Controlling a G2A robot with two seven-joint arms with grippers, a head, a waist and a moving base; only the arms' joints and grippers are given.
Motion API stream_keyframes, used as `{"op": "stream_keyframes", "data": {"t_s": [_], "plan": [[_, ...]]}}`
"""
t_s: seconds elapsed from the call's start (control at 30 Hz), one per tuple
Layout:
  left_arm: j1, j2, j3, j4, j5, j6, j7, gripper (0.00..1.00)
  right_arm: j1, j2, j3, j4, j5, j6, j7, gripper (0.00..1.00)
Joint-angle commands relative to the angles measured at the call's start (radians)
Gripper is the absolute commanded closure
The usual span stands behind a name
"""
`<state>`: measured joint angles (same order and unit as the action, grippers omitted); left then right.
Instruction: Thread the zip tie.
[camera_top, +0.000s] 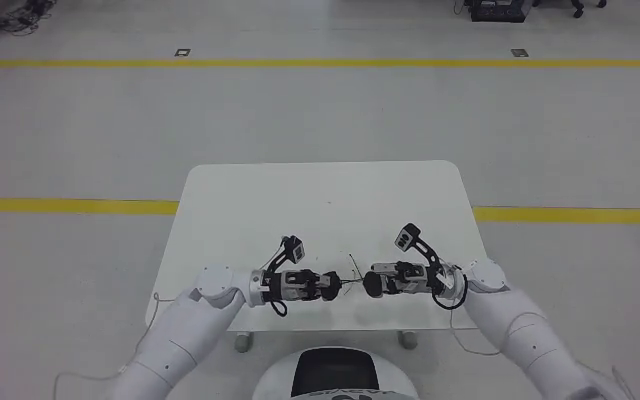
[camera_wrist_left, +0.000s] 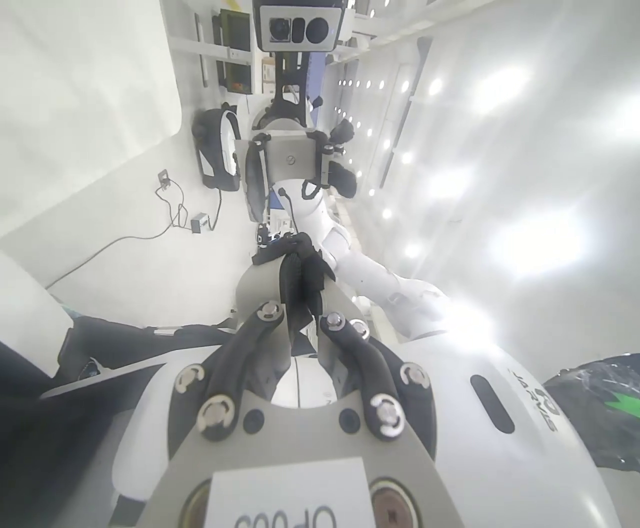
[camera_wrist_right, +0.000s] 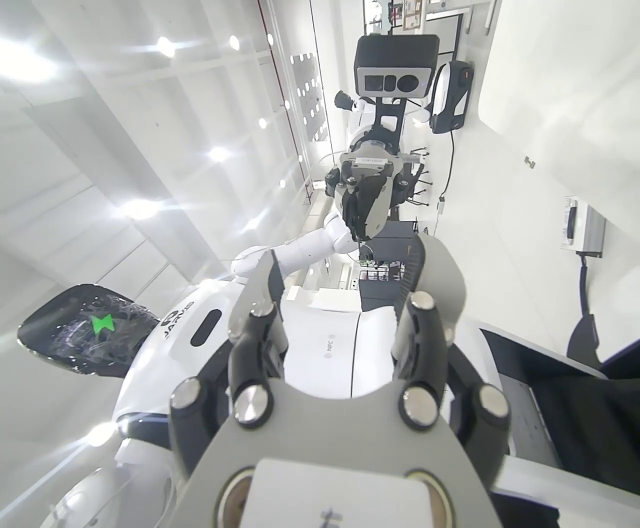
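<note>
The 2 arms meet over the near edge of the white table (camera_top: 320, 190). They point at each other, tip to tip, with a small gap between them.

The left gripper (camera_top: 332, 286) is closed tight. In its own wrist view its 2 black fingers (camera_wrist_left: 292, 280) press flat against each other. It pinches the zip tie (camera_top: 351, 281), a very thin dark strip. The strip sticks out from the tip of this gripper toward the other arm. From above, 1 thin bit of it also runs away from the robot, over the table top. The tie is too thin to see which end is pinched.

The right gripper (camera_top: 372, 283) is wide open. In its own wrist view its 2 fingers (camera_wrist_right: 262, 285) stand far apart, and nothing is between them. It holds nothing. It sits just beside the free end of the zip tie. I cannot tell if it touches the tie.

Both grippers are up off the table, near its front edge, a little to the right of its middle. The zip tie hangs in the air in the gap between them.
</note>
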<state>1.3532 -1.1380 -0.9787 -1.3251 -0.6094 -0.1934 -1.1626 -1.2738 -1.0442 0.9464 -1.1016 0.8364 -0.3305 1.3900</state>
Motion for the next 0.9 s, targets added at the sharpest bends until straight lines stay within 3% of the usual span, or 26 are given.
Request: {"op": "stream_keyframes", "data": {"t_s": [0.0,0.4,0.87], "plan": [[-0.002,0.001,0.003,0.002,-0.007,0.000,-0.001,1.00,0.012,0.008,-0.026,0.008,0.015,-0.009,0.000,0.69],[-0.015,0.005,0.025,0.013,-0.024,-0.002,-0.006,1.00,0.066,0.034,-0.120,0.042,0.095,-0.010,0.000,0.80],[-0.020,0.012,0.042,0.013,-0.031,-0.009,0.002,1.00,0.108,0.027,-0.187,0.077,0.118,-0.010,0.000,0.87]]}}
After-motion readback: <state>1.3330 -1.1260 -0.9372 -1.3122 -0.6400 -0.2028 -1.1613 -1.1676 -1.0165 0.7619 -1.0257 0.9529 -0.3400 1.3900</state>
